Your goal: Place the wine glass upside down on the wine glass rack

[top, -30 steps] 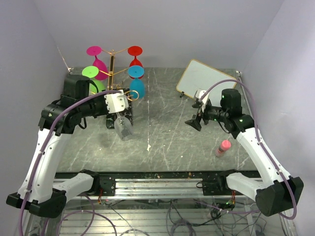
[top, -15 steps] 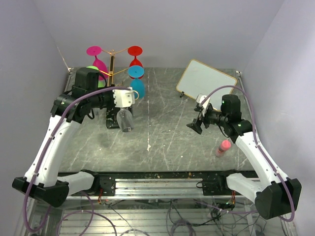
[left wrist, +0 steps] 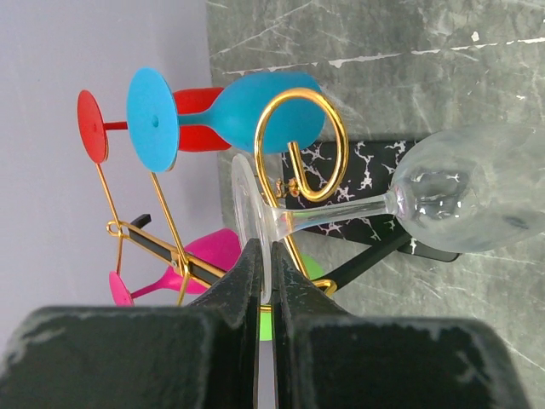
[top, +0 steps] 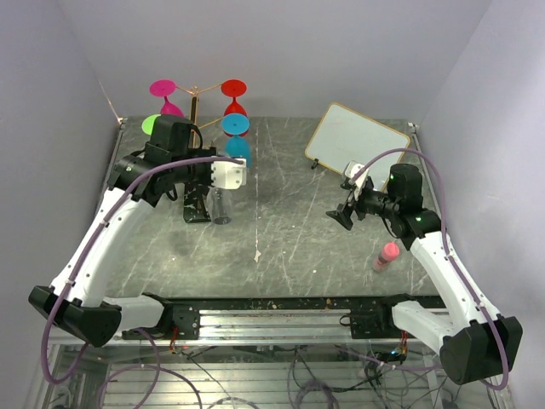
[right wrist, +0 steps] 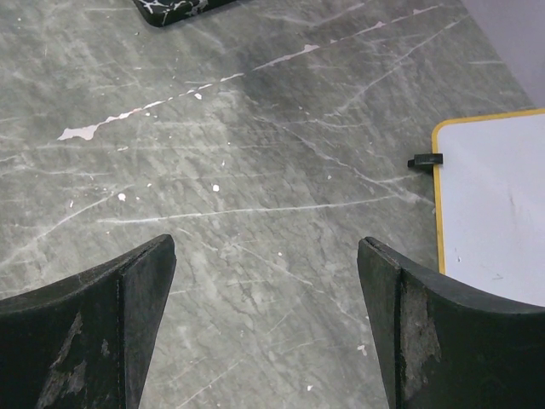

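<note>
My left gripper is shut on the rim of the foot of the clear wine glass. The glass hangs with its bowl toward the table. Its stem crosses just below a gold spiral arm end of the wine glass rack; I cannot tell if they touch. In the top view the left gripper holds the wine glass over the rack's black base. Blue, red, pink and green glasses hang on the rack. My right gripper is open, with nothing between its fingers.
A white board with a yellow edge leans at the back right, also in the right wrist view as the board. A small pink bottle stands on the grey marble table near the right arm.
The left arm has swung right and back toward the rack with the wine glass, which now hangs more upright, bowl down. The right arm has shifted slightly right.
</note>
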Action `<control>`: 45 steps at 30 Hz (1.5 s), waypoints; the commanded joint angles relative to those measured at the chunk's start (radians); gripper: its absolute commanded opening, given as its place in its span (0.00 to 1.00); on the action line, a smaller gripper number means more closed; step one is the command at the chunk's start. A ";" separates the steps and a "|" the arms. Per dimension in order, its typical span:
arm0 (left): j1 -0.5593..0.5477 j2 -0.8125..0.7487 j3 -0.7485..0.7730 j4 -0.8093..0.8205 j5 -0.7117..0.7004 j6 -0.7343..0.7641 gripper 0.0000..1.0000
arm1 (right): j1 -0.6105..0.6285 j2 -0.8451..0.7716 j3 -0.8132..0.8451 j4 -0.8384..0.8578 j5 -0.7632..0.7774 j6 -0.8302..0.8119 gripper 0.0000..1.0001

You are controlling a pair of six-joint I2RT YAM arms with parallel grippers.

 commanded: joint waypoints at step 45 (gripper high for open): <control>-0.186 0.072 0.015 0.169 -0.153 -0.062 0.07 | -0.014 -0.014 -0.025 -0.003 -0.026 -0.037 0.88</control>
